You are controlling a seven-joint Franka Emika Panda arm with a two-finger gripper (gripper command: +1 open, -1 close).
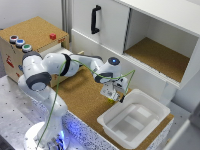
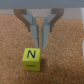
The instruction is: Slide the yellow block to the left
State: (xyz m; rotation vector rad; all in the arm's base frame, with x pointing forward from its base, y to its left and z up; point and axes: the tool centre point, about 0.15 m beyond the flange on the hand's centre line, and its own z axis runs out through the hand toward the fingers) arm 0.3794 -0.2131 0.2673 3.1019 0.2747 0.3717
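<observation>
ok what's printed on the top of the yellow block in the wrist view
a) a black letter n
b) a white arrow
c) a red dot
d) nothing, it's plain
a, the yellow block shows a black letter N on its upper face as it sits on the cork surface, apart from the fingertips of the hand, whose fingers look close together.

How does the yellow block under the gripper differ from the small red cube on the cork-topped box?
Colour: the yellow block is yellow, the red cube red. Place: the yellow block lies on the low cork table by the gripper; the red cube sits higher, on the box top. Marks: the yellow block shows a black "N"; none is discernible on the red cube. Both are small cubes.
</observation>
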